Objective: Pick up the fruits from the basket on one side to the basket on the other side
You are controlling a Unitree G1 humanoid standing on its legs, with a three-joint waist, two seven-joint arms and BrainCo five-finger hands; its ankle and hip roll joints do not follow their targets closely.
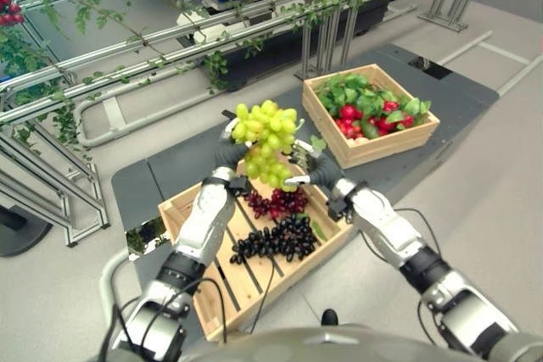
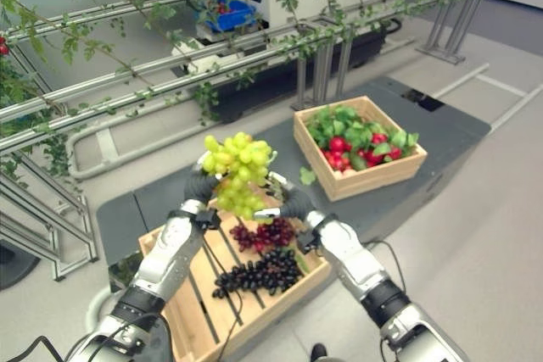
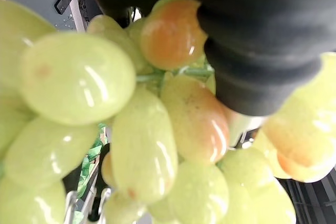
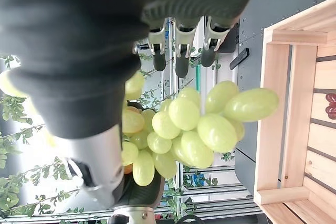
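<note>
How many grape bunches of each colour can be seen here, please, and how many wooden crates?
Green grape bunch, held up between the left hand and the right hand: 1
Red grape bunch, in the near crate: 1
Black grape bunch, in the near crate: 1
Wooden crates, near one and far crate: 2
Total: 3 bunches, 2 crates.

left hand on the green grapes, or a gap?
Touching. In the left eye view the left hand presses the side of the green grape bunch; its wrist view has grapes tight against the dark cover.
</note>
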